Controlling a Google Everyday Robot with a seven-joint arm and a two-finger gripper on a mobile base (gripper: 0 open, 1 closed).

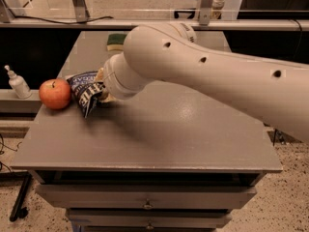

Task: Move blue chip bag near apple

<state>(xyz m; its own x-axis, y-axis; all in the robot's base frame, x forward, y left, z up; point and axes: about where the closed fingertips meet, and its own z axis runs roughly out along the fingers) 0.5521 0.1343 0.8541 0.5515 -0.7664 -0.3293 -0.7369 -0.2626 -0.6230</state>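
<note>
The red-orange apple (pixel 55 94) sits at the left edge of the grey table (pixel 159 139). The blue chip bag (pixel 85 92), dark navy with white lettering, is just right of the apple, almost touching it. My gripper (pixel 100 92) is at the bag's right side, mostly hidden behind my large white arm (pixel 203 76), which reaches in from the right. The gripper is opening, letting go of the bag on the table top.
A green-and-yellow sponge (pixel 116 40) lies at the table's back, partly behind my arm. A small white pump bottle (pixel 17 82) stands on a ledge left of the table. Drawers (pixel 145 204) are below the front edge.
</note>
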